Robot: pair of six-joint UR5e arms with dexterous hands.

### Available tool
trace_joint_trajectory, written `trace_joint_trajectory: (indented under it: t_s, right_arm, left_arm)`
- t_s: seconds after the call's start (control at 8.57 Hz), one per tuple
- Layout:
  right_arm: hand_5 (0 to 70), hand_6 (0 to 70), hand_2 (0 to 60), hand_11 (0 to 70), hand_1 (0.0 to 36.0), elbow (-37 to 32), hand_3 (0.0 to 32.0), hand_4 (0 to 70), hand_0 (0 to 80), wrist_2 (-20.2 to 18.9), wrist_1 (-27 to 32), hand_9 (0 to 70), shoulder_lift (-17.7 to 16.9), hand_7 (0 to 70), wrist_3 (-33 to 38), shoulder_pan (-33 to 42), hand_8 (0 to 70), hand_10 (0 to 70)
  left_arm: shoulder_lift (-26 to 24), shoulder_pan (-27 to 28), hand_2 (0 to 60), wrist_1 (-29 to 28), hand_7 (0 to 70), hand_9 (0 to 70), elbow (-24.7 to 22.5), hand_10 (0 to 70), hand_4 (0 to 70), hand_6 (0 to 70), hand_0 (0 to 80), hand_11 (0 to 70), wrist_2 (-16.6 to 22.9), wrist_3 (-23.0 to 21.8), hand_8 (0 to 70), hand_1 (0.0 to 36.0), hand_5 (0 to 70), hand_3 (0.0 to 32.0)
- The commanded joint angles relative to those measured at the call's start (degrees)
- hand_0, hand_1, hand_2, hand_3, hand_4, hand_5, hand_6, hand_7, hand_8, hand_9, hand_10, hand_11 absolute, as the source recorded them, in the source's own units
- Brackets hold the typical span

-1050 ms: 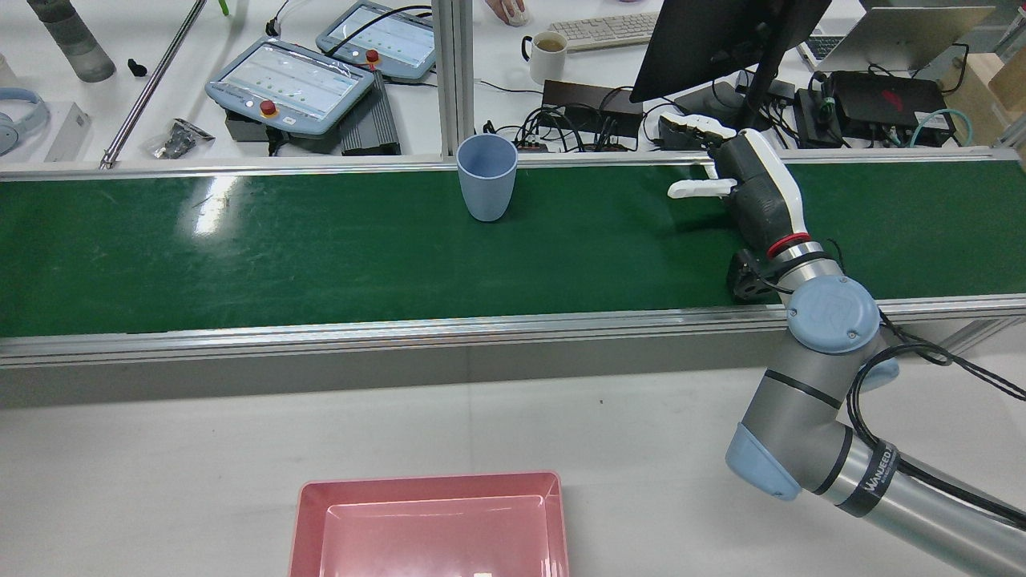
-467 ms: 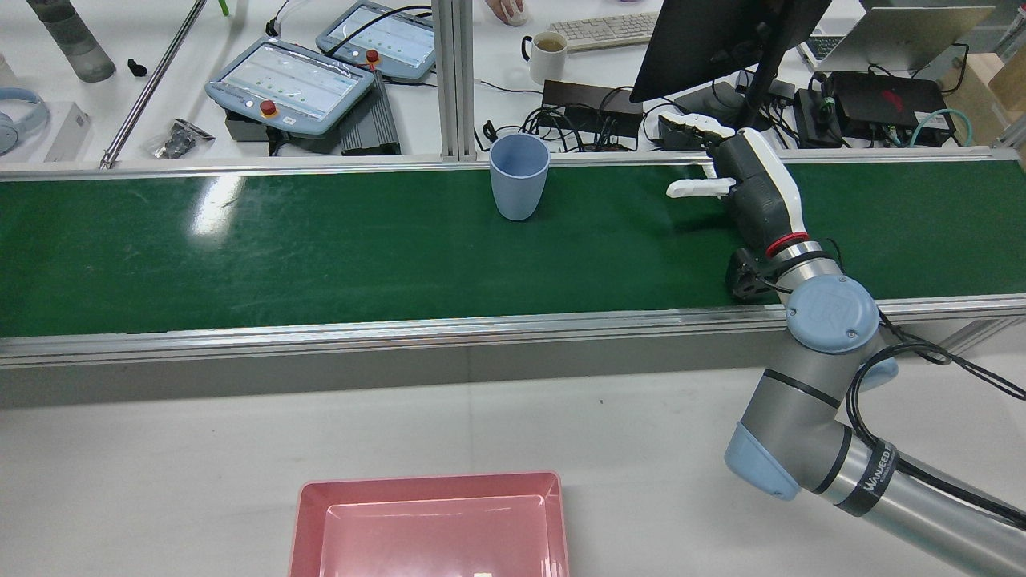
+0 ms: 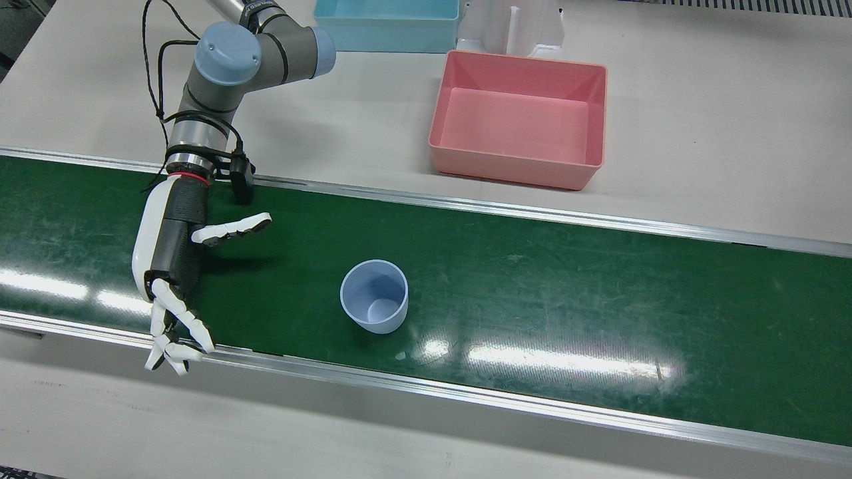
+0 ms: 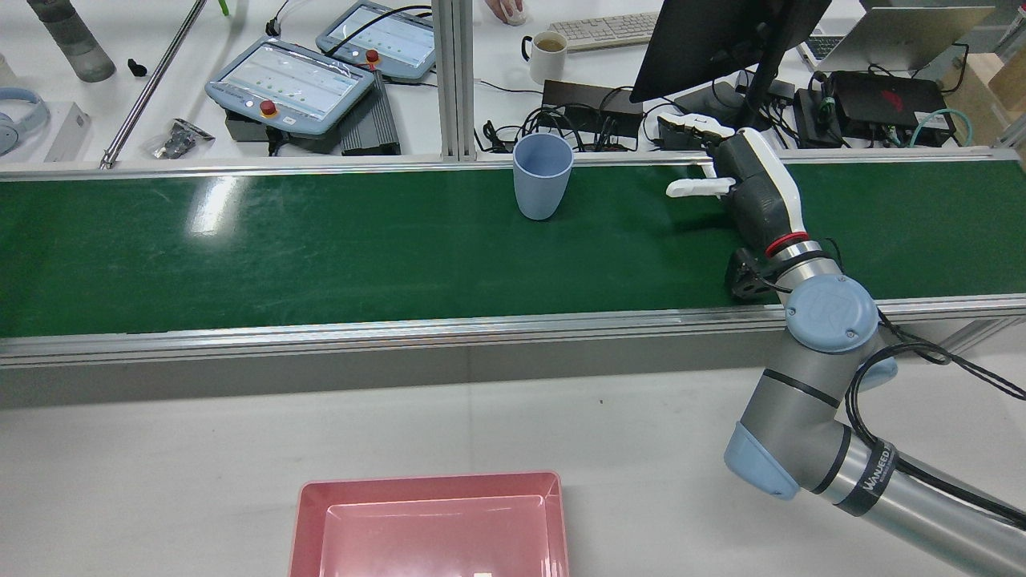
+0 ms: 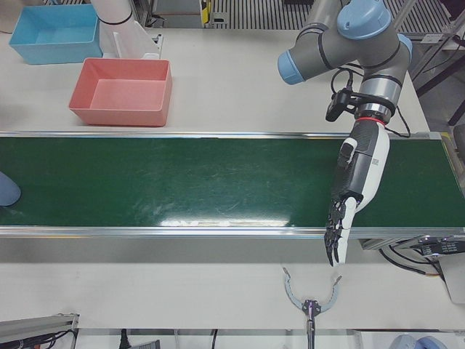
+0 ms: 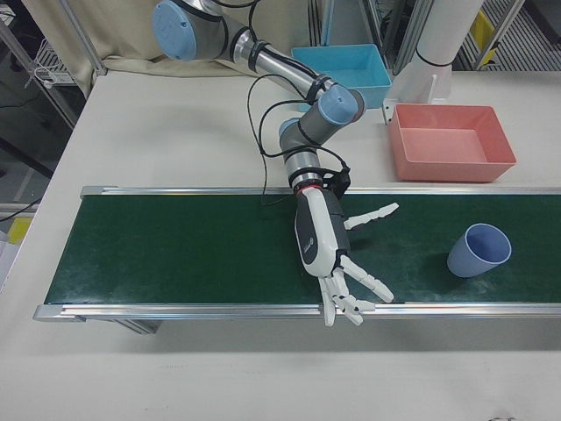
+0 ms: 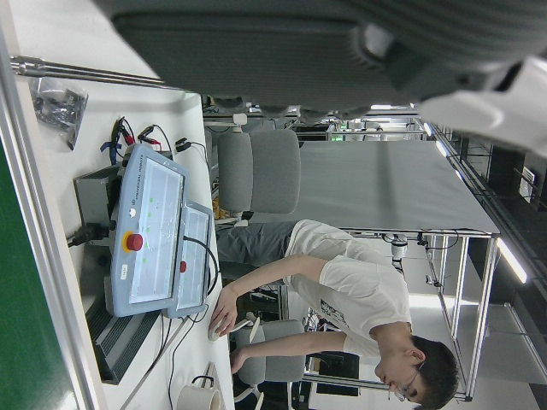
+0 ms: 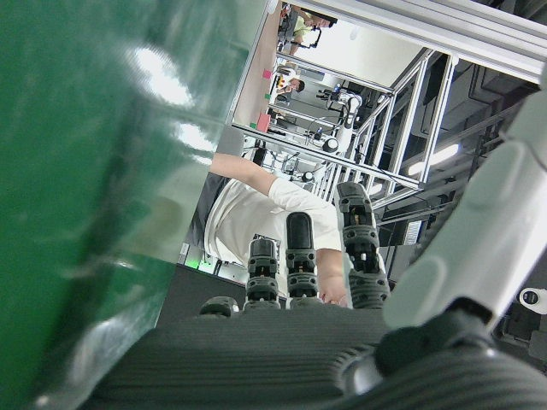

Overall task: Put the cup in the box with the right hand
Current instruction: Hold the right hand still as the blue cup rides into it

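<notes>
A pale blue cup stands upright and empty on the green conveyor belt. It also shows as the cup in the rear view, the cup in the right-front view and the cup at the left-front view's edge. My right hand hovers low over the belt, open, with its fingers spread past the belt's operator-side rail and its thumb toward the cup. A clear gap lies between the right hand and the cup. The pink box sits empty on the white table. My left hand hangs open over the belt's other end.
A blue bin stands behind the pink box beside a white pedestal. Beyond the belt's far rail are two teach pendants, a mug, cables and a monitor. A seated person works at that desk.
The cup has travelled along the belt toward my right hand, rightward in the rear view. The right arm and hand have held still.
</notes>
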Motion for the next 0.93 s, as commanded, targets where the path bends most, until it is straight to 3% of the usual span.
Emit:
trace_joint_trajectory:
  t_s: [0.0, 0.82]
  right_arm:
    - [1.8, 8.2, 0.0, 0.0, 0.0, 0.0, 0.0, 20.1, 45.8, 0.1, 0.0, 19.4, 0.0, 41.4, 0.0, 0.0, 8.6, 0.0]
    - [1.9, 8.1, 0.0, 0.0, 0.0, 0.0, 0.0, 19.7, 45.9, 0.0, 0.0, 19.3, 0.0, 40.9, -0.1, -0.4, 8.5, 0.0]
  left_arm:
    - [0.0, 0.0, 0.0, 0.1, 0.0, 0.0, 0.0, 0.0, 0.0, 0.0, 0.0, 0.0, 0.0, 0.0, 0.0, 0.0, 0.0, 0.0]
    - [0.0, 0.0, 0.0, 0.0, 0.0, 0.0, 0.0, 0.0, 0.0, 0.0, 0.0, 0.0, 0.0, 0.0, 0.0, 0.0, 0.0, 0.0]
